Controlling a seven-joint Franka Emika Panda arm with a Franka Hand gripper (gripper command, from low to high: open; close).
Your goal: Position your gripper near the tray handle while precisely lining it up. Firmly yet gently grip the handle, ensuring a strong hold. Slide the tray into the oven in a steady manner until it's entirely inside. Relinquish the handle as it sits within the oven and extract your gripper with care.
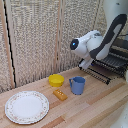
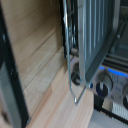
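Note:
In the exterior view my white gripper (image 1: 83,64) hangs at the end of the tray (image 1: 102,69) nearest the exterior view's left. The tray is a dark wire rack sticking out of the black oven (image 1: 120,56) at the right edge. The blurred wrist view shows the rack's parallel bars (image 2: 95,30) close up, with the thin metal tray handle (image 2: 68,55) running alongside them. One dark finger (image 2: 11,75) stands far to one side of the handle, apart from it. Nothing is pinched between the fingers.
On the wooden table stand a blue mug (image 1: 77,85), a yellow bowl (image 1: 56,80), a small orange block (image 1: 60,94) and a round patterned plate (image 1: 27,106). A woven screen backs the table. Oven knobs (image 2: 102,89) show beneath the rack.

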